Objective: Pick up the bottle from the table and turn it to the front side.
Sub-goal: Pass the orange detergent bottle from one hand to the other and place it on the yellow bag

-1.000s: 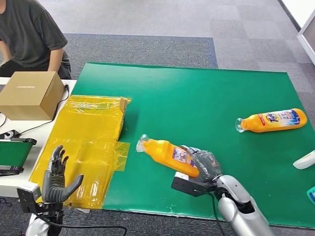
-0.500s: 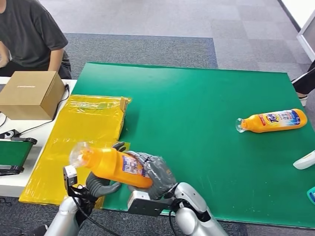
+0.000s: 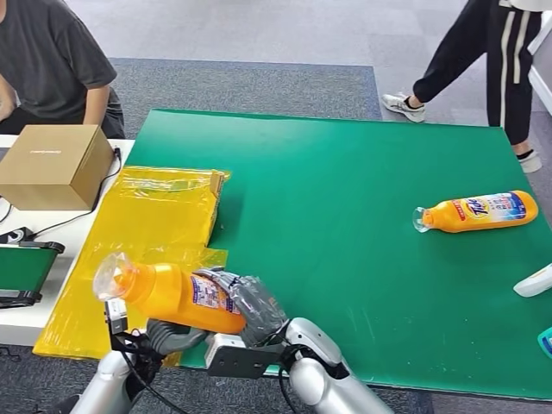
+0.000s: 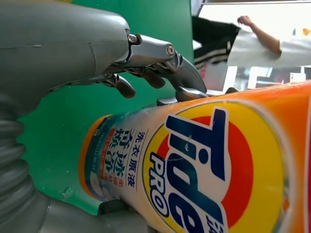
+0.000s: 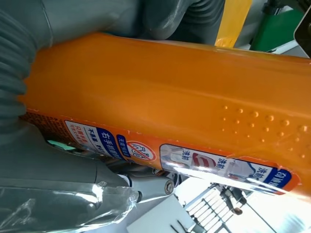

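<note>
An orange Tide bottle (image 3: 172, 295) hangs tilted over the table's near left edge, with its clear cap (image 3: 109, 276) pointing left. My right hand (image 3: 254, 306), wrapped in clear plastic, grips the bottle's base end. My left hand (image 3: 168, 335) reaches around the bottle's middle from below. In the left wrist view its fingers (image 4: 183, 73) arch over the bottle (image 4: 190, 170), whose Tide Pro label faces the camera, and a fingertip touches it. The right wrist view looks at the bottle's (image 5: 165, 92) back label side. A second orange bottle (image 3: 479, 210) lies on the green mat (image 3: 365, 190) at the right.
A yellow plastic-covered box (image 3: 163, 216) lies at the mat's left, with a cardboard box (image 3: 55, 164) beyond it. One person (image 3: 52, 60) sits at the far left and another (image 3: 494, 52) walks past the far right corner. A white object (image 3: 534, 281) lies at the right edge.
My right hand lifted the bottle off the mat and carried it left. My left hand came in under it and now touches it. A person walked into view at the far right.
</note>
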